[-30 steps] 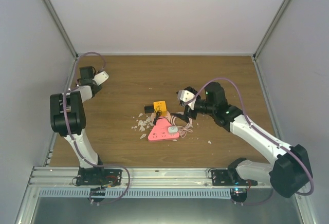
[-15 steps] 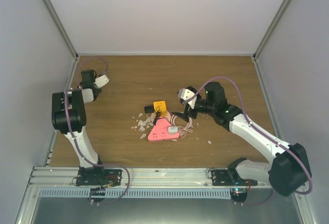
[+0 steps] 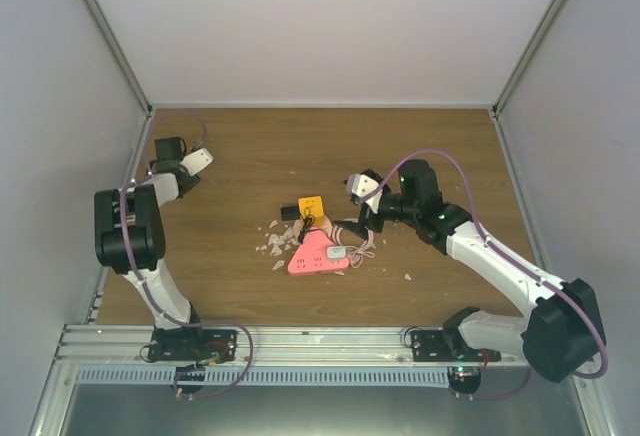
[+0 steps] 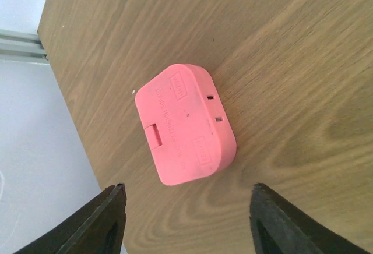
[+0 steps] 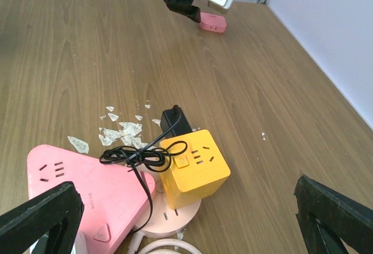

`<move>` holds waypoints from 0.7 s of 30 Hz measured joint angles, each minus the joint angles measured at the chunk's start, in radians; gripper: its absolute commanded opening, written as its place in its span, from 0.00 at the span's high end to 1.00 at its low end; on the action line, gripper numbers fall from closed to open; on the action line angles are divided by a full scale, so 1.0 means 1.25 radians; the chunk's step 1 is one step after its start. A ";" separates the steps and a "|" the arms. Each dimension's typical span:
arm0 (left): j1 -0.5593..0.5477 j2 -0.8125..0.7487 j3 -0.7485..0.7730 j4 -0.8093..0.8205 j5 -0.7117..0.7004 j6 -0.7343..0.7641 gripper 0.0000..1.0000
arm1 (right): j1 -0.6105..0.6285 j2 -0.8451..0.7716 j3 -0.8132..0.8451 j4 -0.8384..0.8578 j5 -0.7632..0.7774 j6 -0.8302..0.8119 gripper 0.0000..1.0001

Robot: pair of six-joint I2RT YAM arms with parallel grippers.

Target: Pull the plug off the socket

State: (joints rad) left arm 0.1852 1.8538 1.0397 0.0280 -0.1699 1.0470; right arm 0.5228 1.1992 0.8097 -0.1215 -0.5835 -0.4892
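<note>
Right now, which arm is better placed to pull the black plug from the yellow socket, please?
Right. The right gripper hangs open beside the yellow socket and black plug; the left gripper is far off, over a pink adapter.

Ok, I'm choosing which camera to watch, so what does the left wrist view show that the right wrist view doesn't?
Only the left wrist view: the pink plug block close up, with its slots and moulded lettering, lying untouched between the left tool's open fingers. Only the right wrist view: the yellow cube socket with a black plug and cord against it, the pink triangular socket, white shards, and the right tool's open fingers. Both: the pink plug block on the wooden table, small and distant in the right wrist view.
</note>
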 measured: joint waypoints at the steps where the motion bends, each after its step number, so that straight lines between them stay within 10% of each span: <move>1: 0.000 -0.013 0.000 -0.017 0.010 -0.009 0.35 | 0.000 0.000 0.000 -0.003 -0.003 -0.001 0.01; 21: -0.146 -0.318 0.003 -0.333 0.233 -0.159 0.23 | -0.001 -0.039 0.012 -0.124 -0.101 -0.112 0.00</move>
State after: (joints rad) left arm 0.0032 1.4559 1.0439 -0.3882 0.1211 0.8478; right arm 0.5217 1.1507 0.8246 -0.2768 -0.7101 -0.6289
